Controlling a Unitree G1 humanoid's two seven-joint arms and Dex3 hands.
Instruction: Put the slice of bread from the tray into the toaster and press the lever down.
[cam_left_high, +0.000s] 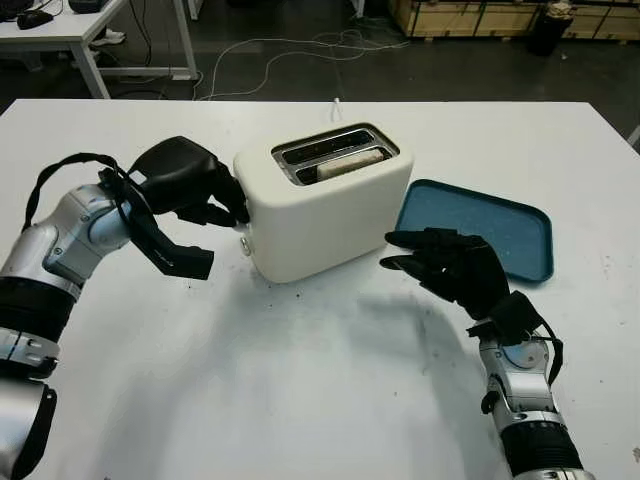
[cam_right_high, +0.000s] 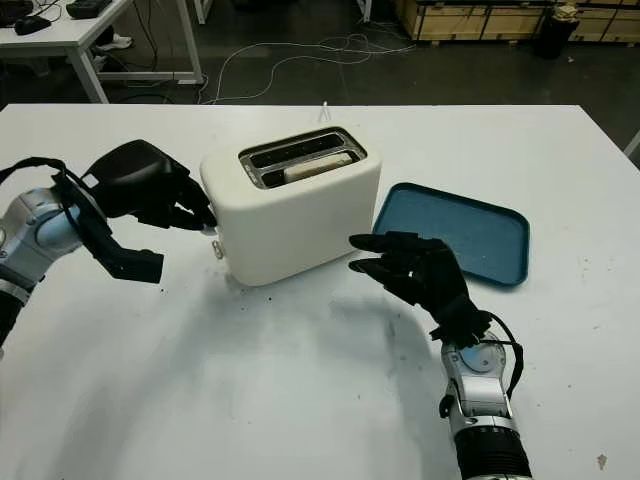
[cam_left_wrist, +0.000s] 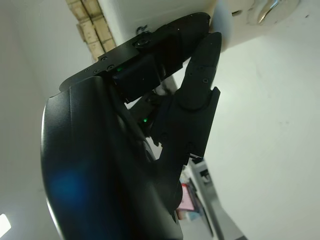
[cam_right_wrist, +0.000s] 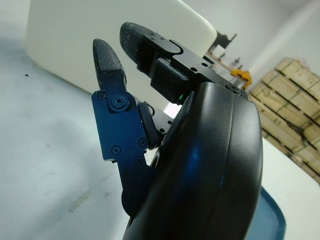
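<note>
Bread slice (cam_left_high: 345, 166) sits in the toaster (cam_left_high: 320, 205); left hand (cam_left_high: 190, 185) fingers (cam_left_high: 225, 212) curl at its small, stiff lever (cam_left_high: 244, 245), holding nothing; press from above.

Toaster (cam_left_high: 325, 205): smooth cream plastic shell, satin sheen, shiny metal slot frame on top; lever (cam_left_wrist: 265, 9) pale whitish-grey plastic. Tray (cam_left_high: 490, 225): matt blue plastic, finely speckled. Table (cam_left_high: 300, 390): matt white, scuffed with dark specks. Left robot hand (cam_left_high: 185, 180) and right robot hand (cam_left_high: 450, 265): black plastic, semi-gloss shells; forearms brushed metal.
</note>
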